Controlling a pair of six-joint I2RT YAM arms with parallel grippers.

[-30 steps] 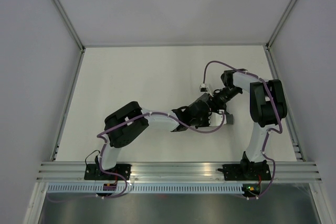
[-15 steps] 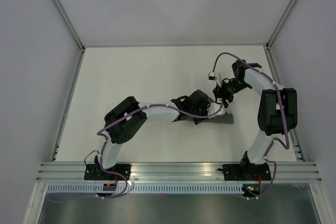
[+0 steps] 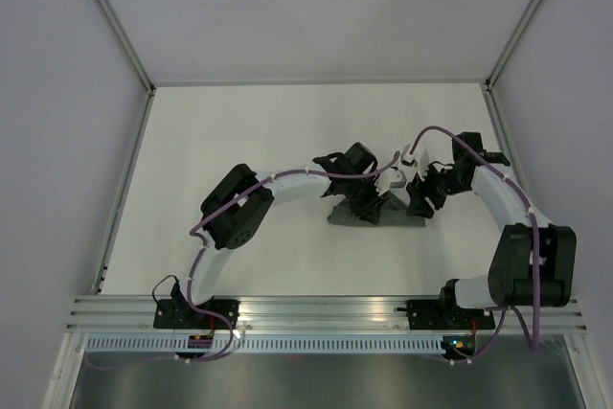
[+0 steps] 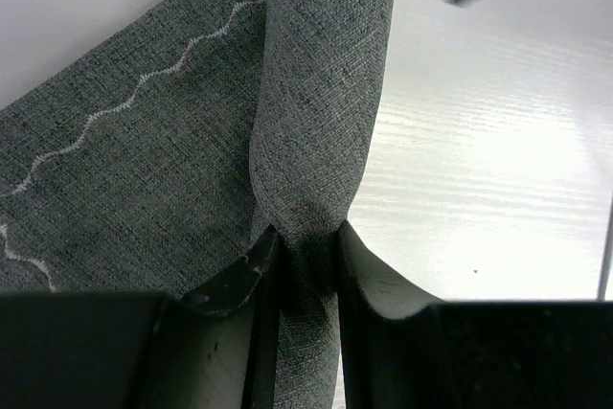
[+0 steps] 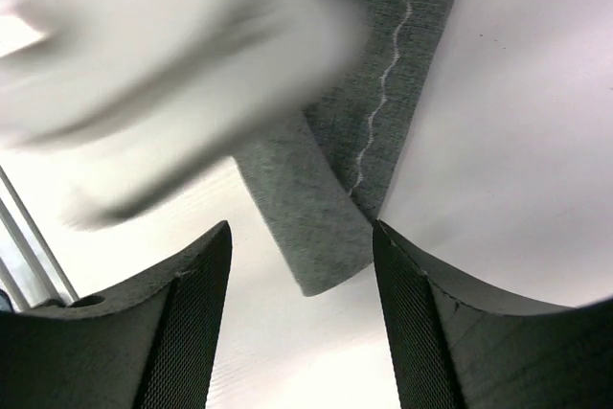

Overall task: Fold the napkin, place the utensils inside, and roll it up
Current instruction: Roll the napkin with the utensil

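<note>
The dark grey woven napkin with a pale wavy stitched hem [image 3: 395, 218] lies as a narrow folded strip at centre-right of the white table [image 3: 239, 141] in the top view. The left gripper [image 4: 305, 246] is clamped on a bunched fold of the cloth. The right gripper [image 5: 300, 234] has its jaws apart, and the strip's end shows between them.

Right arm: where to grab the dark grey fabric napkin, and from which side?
Take the dark grey fabric napkin at its narrow folded end, probably from above, with the right gripper and its fingers straddling the strip's width. That end lies flat and free under the open gripper and looks thin enough to pinch. The left gripper clamps the fold further along.
</note>
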